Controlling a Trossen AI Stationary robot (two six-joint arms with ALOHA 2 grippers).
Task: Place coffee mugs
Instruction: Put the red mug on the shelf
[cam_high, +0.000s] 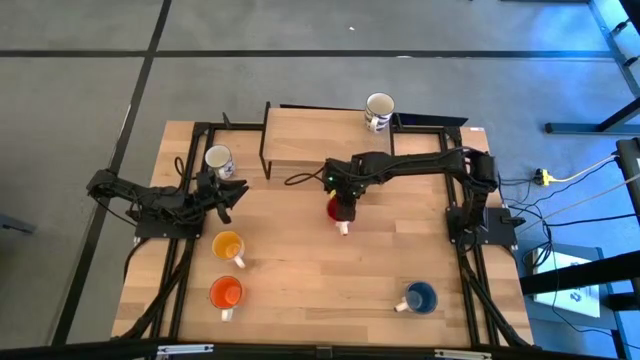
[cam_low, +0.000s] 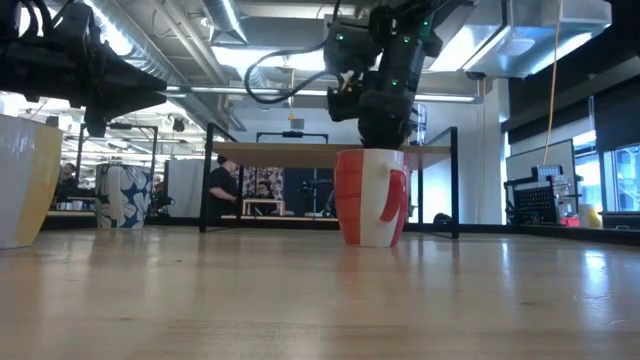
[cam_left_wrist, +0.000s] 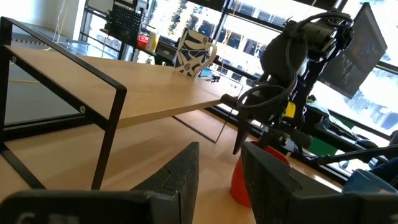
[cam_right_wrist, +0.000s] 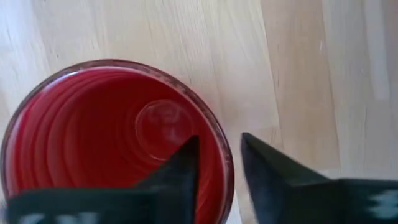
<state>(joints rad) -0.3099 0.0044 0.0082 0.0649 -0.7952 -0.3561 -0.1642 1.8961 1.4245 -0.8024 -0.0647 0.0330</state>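
A red mug (cam_right_wrist: 93, 143) with white patches and a handle (cam_high: 345, 230) stands upright on its base near the table's middle (cam_low: 372, 197). My right gripper (cam_right_wrist: 219, 149) comes down on it from above. It is open, with one finger inside the mug and one outside the wall on the handle side. Bare gaps show on both sides of the rim (cam_right_wrist: 227, 171). My left gripper (cam_left_wrist: 221, 168) waits at the table's left (cam_high: 232, 195), pointing level, its fingers a little apart around nothing.
A white printed mug (cam_high: 379, 110) stands on the raised wooden shelf (cam_high: 310, 135) at the back. Another white mug (cam_high: 218, 160) stands far left. Yellow-orange (cam_high: 229, 246) and orange (cam_high: 226, 293) mugs stand near left, and a blue mug (cam_high: 420, 297) near right.
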